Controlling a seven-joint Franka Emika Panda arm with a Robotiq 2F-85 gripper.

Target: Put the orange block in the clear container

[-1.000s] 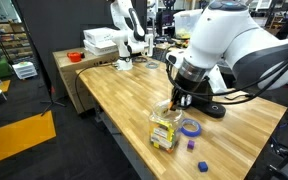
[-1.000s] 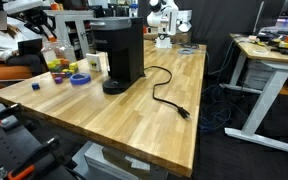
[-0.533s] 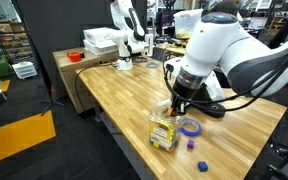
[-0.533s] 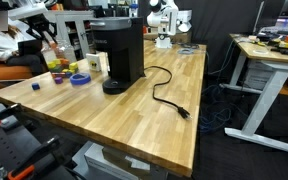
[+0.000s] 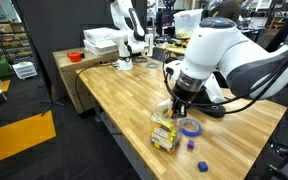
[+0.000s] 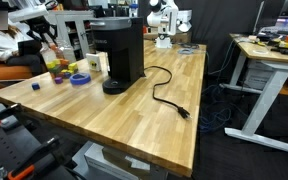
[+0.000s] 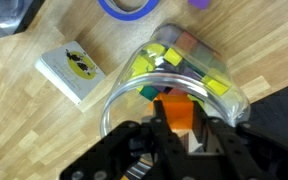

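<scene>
One tiny orange block (image 7: 177, 108), bright and cube-shaped, pinched between the fingers (image 7: 155, 130) of the gripper (image 7: 181, 122), narrowed tight onto it. Hanging right over the mouth of the clear container (image 7: 112, 100), one jar, packed with yellow, green and other blocks. Nearby on the table (image 5: 114, 95): one blue tape ring (image 5: 190, 127), one purple cube (image 5: 189, 143), one blue cube (image 5: 203, 166), one small card box (image 7: 72, 72).

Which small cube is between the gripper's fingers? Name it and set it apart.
The orange block, pinched in the gripper over the clear container. The purple cube and the blue cube lie loose on the table.
</scene>
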